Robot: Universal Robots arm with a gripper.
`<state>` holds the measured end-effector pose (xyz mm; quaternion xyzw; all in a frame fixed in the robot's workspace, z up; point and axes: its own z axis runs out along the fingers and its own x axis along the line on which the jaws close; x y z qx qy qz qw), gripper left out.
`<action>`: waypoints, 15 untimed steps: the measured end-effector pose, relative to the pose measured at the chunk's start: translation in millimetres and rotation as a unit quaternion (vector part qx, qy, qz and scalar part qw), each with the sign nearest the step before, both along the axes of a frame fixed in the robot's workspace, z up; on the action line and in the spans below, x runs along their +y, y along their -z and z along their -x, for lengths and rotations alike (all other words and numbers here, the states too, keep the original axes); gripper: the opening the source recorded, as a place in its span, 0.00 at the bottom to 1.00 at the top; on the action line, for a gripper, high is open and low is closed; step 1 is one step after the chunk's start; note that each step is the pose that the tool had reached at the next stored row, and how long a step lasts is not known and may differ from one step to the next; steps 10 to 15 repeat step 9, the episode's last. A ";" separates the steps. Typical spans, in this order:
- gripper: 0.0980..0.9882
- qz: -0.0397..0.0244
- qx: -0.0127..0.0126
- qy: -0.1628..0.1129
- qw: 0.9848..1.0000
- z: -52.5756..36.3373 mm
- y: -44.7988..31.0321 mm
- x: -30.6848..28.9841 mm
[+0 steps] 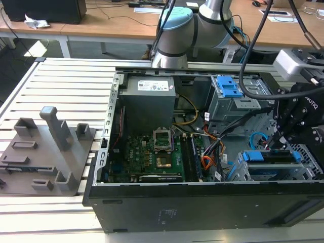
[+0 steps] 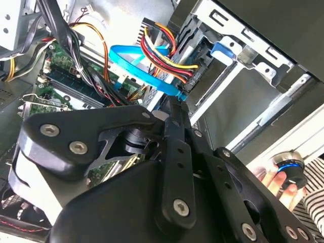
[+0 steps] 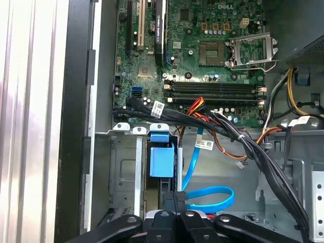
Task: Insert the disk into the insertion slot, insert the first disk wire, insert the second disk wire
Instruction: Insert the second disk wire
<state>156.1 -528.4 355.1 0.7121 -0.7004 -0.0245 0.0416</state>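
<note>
1 disk, blue-framed, sits in the low perforated insertion slot at my exterior view's right. My gripper hangs just above it, fingers pressed together, beside a light-blue cable.

I see the disk in its bright blue frame sitting flat inside the insertion slot, the low grey metal cage with little holes.
</note>
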 end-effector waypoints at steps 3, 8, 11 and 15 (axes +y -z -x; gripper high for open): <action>0.01 0.000 0.000 0.000 1.000 0.0 -20.1 0.0; 0.01 0.000 0.000 0.000 1.000 0.0 -21.0 0.0; 0.01 0.000 0.000 0.000 1.000 0.0 -21.1 0.0; 0.01 0.000 0.000 0.000 1.000 0.0 -21.1 0.0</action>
